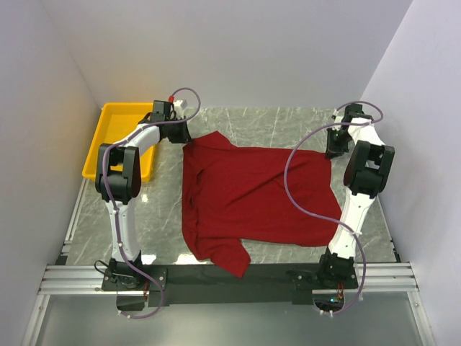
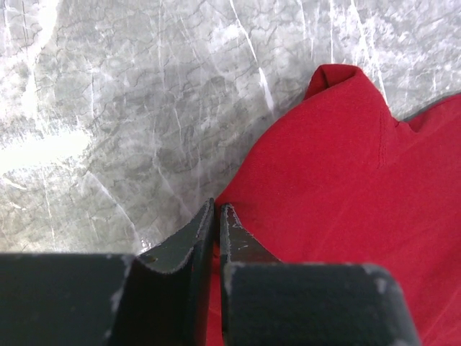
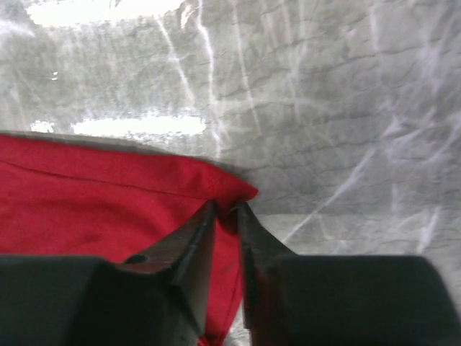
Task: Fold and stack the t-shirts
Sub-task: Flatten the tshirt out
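**No text to read**

No word, number, brand or sign can be read in any of the three views. The red t-shirt (image 1: 252, 194), the yellow tray (image 1: 94, 153) and the marble table top (image 1: 288, 126) show only plain surfaces, with no letters that I can make out

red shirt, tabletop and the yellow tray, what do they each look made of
The t-shirt looks like soft, matte knit cloth, probably cotton: it wrinkles, lies limp and shows a stitched hem. The tabletop looks like grey veined marble or a marble-print laminate; it is glossy, since it throws back bright glare. The yellow tray seems to be moulded plastic, going by its even colour, smooth walls and rounded rim.
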Robot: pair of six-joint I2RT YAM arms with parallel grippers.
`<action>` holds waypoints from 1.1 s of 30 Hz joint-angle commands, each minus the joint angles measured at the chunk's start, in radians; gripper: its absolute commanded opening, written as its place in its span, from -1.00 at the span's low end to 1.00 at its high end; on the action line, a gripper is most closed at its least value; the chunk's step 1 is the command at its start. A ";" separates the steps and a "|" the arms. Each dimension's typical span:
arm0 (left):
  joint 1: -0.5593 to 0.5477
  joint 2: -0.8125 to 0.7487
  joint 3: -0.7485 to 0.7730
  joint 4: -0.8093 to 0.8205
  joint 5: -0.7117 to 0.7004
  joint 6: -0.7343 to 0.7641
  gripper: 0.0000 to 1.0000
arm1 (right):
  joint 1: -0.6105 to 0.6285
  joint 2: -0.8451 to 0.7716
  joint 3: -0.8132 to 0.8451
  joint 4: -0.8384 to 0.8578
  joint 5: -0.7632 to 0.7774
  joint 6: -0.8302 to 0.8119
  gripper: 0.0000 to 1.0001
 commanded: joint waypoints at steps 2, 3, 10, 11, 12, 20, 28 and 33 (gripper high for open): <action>0.005 -0.055 0.012 0.051 0.024 -0.026 -0.78 | 0.009 0.004 0.027 -0.006 -0.045 0.007 -0.68; 0.005 -0.056 0.010 0.059 0.024 -0.029 -0.79 | 0.009 -0.010 0.019 0.011 -0.053 0.010 -0.86; 0.005 -0.090 -0.034 0.114 0.002 -0.066 -0.88 | 0.006 -0.203 -0.162 0.213 -0.100 0.037 -1.00; 0.005 -0.095 -0.039 0.120 -0.002 -0.069 -0.88 | 0.006 -0.224 -0.198 0.229 -0.108 0.039 -1.00; 0.005 -0.107 -0.051 0.126 -0.013 -0.074 -0.89 | 0.006 -0.266 -0.217 0.267 -0.112 0.040 -1.00; 0.006 -0.188 -0.123 0.217 -0.056 -0.123 -0.94 | -0.020 -0.445 -0.337 0.382 -0.184 0.054 -1.00; 0.009 -0.236 -0.151 0.249 -0.021 -0.153 -0.91 | -0.034 -0.544 -0.397 0.428 -0.240 0.062 -1.00; 0.031 -0.173 -0.094 0.162 0.073 -0.208 -0.85 | -0.034 -0.528 -0.401 0.422 -0.228 0.059 -1.00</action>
